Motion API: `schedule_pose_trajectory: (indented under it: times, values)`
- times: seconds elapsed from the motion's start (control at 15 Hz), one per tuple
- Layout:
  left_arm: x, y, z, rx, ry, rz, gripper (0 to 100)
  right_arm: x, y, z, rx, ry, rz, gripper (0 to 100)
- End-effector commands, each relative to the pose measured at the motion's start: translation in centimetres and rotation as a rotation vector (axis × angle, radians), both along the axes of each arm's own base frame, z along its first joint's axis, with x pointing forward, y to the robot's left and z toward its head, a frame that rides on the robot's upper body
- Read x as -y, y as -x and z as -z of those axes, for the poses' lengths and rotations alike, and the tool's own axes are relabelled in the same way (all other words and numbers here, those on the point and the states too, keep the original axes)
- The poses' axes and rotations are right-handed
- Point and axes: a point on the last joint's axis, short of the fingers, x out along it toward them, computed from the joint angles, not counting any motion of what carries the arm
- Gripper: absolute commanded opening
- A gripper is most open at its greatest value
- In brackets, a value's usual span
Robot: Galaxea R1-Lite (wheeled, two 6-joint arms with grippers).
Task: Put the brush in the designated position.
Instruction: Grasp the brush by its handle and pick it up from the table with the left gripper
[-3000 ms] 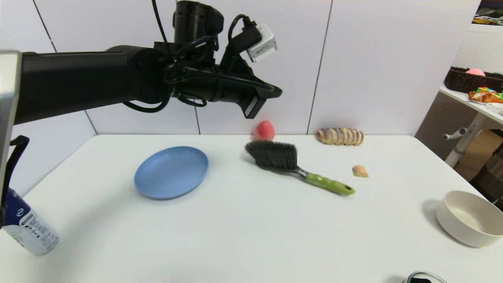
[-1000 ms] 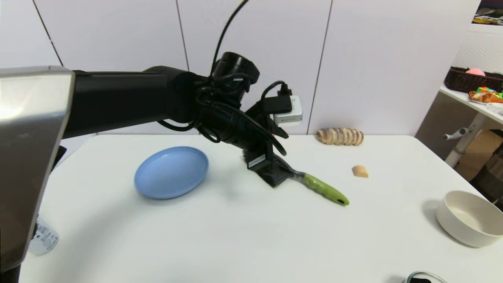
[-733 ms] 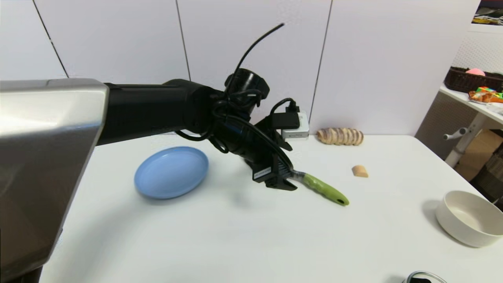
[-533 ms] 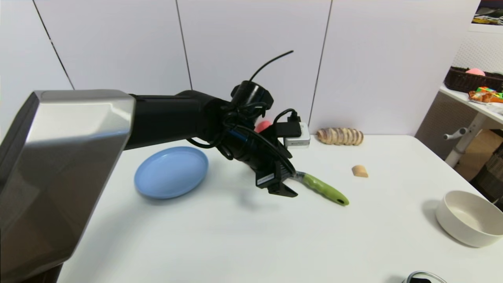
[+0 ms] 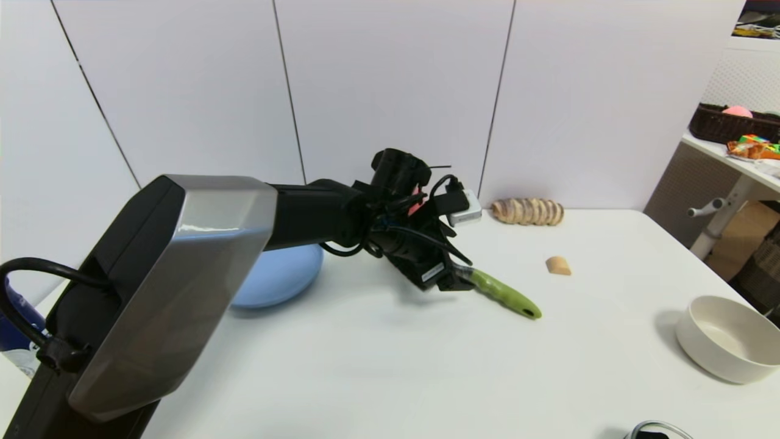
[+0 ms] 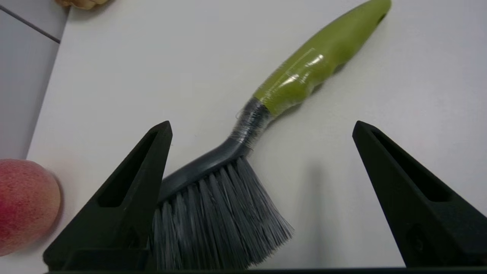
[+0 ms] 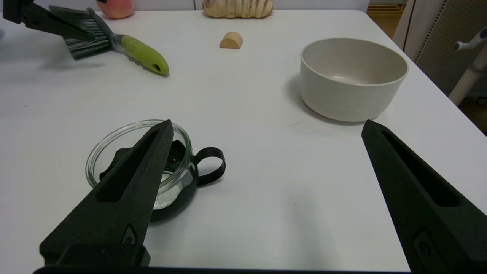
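Black plastic should take the grip: with the left gripper (image 6: 262, 127) low over the brush (image 5: 496, 291) and its fingers (image 6: 129, 198) spread wide, one against the bristles, I judge it should close on the black neck, then lift level. That brush lies mid-counter, handle pointing to 4 o'clock, dark bristles fanned under the wrist. Parked near the counter's front edge, the right gripper (image 7: 266, 127) is spread too.

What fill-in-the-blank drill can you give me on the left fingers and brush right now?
1. The left gripper fingers are ____.
2. The brush has a ____ handle.
3. The brush lies on the white ____.
4. The fruit beside the left gripper is a ____.

Answers: open; lime-green; table; peach.
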Motion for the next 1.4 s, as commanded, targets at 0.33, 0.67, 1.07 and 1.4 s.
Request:
schedule_pose_trajectory:
  times: [0.33,0.67,1.07,1.4]
  values:
    - [0.5,-0.9,2.6,-0.037,-0.017,-0.016,100,0.0,0.0,0.0,-0.003,0.0,0.0,100]
    - [0.0,-1.6,3.1,-0.036,-0.016,-0.032,100,0.0,0.0,0.0,-0.003,0.0,0.0,100]
    - [0.1,-1.6,3.7,-0.06,-0.027,-0.038,0,0.0,0.0,0.0,-0.003,0.0,0.0,100]
    - [-0.4,-0.8,4.5,-0.151,-0.108,-0.029,0,0.0,0.0,0.0,-0.003,0.0,0.0,100]
